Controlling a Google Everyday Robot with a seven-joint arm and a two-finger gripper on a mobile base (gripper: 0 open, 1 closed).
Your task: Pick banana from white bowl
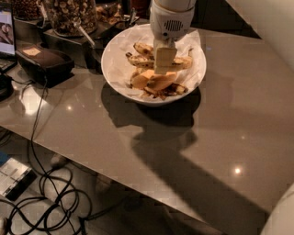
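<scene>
Several dark cables lay coiled on the floor at the near left, beside a flat pale device. A rounded white part of the robot filled the near right corner.

Beyond these, the glossy grey-brown worktop ran across the view. The shadow of the arm fell across its near half and reached up to the foot of the white bowl.

The white bowl stood on the worktop, about midway across and toward the far edge. Crumpled white paper lined it. The bananas lay inside on the paper as a small pile of yellow, brown-spotted pieces, near the middle of the bowl.

The end effector hung straight down from its white wrist housing into the bowl. Its pale tip sat directly over the pile and met the top pieces. Whether it was released or clenched on a banana could not be determined from this view.

A black case rested on the worktop left of the bowl, and one cable ran from it over the near edge. Part of a lit screen showed at the far left edge. A glass jar of nuts stood behind the case, at the far side.
</scene>
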